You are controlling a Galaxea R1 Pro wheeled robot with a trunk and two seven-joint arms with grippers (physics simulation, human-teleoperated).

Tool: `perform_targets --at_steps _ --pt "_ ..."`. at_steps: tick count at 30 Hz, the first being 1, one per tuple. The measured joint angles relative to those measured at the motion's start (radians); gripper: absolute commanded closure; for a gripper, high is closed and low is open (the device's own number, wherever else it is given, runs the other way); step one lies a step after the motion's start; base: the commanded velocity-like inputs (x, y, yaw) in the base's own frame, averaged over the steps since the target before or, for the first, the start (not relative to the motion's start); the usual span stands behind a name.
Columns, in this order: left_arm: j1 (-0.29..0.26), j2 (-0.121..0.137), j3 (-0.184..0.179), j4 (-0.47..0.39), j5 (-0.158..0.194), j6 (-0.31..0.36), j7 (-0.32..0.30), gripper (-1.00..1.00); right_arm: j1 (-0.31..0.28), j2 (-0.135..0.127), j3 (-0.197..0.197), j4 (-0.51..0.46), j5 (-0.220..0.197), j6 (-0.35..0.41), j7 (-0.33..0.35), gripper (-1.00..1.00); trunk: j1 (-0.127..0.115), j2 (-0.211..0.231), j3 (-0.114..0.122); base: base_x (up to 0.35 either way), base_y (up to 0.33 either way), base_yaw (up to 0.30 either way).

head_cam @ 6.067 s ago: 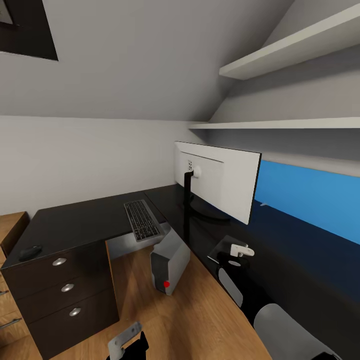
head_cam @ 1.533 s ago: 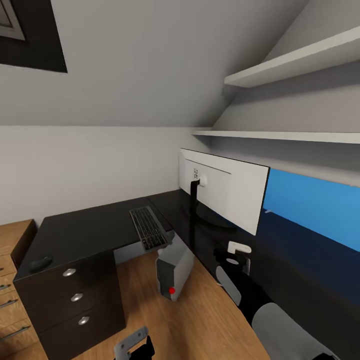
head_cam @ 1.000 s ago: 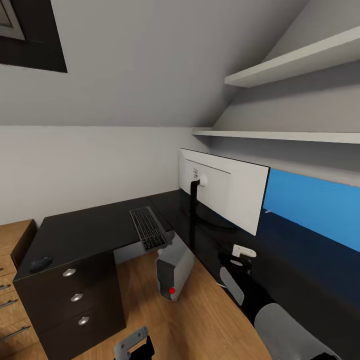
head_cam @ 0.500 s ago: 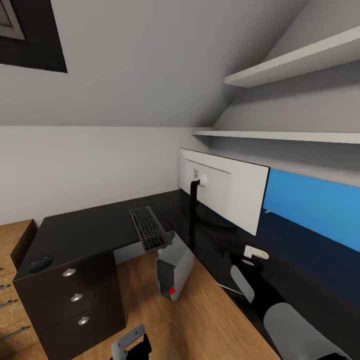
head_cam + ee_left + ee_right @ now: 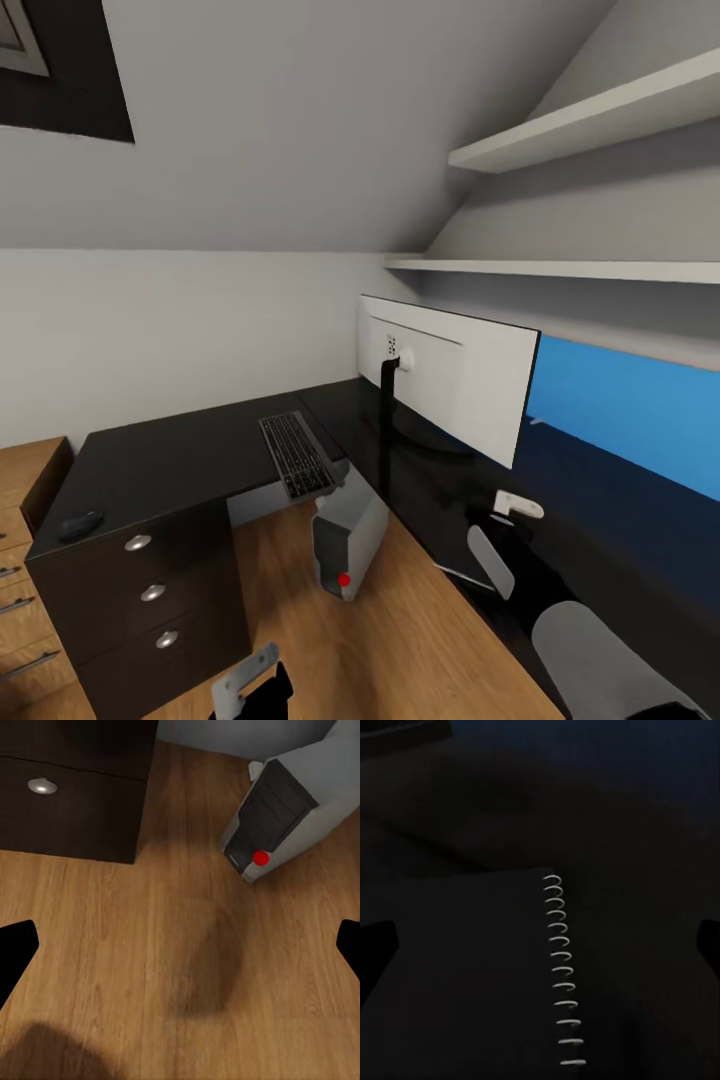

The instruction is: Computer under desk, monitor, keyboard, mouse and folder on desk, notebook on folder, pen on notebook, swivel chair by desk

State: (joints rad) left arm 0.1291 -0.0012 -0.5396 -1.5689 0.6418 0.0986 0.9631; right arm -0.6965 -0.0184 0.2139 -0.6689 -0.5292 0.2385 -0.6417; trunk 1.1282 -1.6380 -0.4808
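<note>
The monitor (image 5: 450, 385) stands on the black desk (image 5: 170, 460), its white back towards me. The keyboard (image 5: 295, 455) lies to its left, overhanging the desk's inner edge. A small dark mouse (image 5: 80, 523) sits at the far left corner above the drawers. The computer (image 5: 345, 540) (image 5: 277, 817) stands upright on the floor at the desk's inner corner. My right gripper (image 5: 512, 512) (image 5: 540, 945) hovers open above a spiral-bound notebook (image 5: 472, 975) that looks dark on the desk top. My left gripper (image 5: 245, 685) (image 5: 180, 945) hangs open over the wood floor.
A black drawer unit (image 5: 150, 600) (image 5: 67, 795) with round silver knobs stands under the desk's left end. White shelves (image 5: 560, 268) run along the sloped wall above a blue wall panel (image 5: 630, 410). Low wooden drawers (image 5: 20, 560) sit at the far left.
Over the last second my right gripper has slid to the right along the desk, away from the monitor stand. The left gripper has moved slightly to the left. Nothing else moved.
</note>
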Motion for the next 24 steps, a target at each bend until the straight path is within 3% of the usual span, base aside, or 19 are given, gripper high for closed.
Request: perform_targets --at_steps 24 --pt "0.000 0.000 0.001 0.001 0.001 0.000 -0.001 -1.00 -0.001 0.005 -0.004 0.000 -0.001 0.003 0.000 -1.00 0.084 -0.154 -0.069 0.000 0.000 0.000"
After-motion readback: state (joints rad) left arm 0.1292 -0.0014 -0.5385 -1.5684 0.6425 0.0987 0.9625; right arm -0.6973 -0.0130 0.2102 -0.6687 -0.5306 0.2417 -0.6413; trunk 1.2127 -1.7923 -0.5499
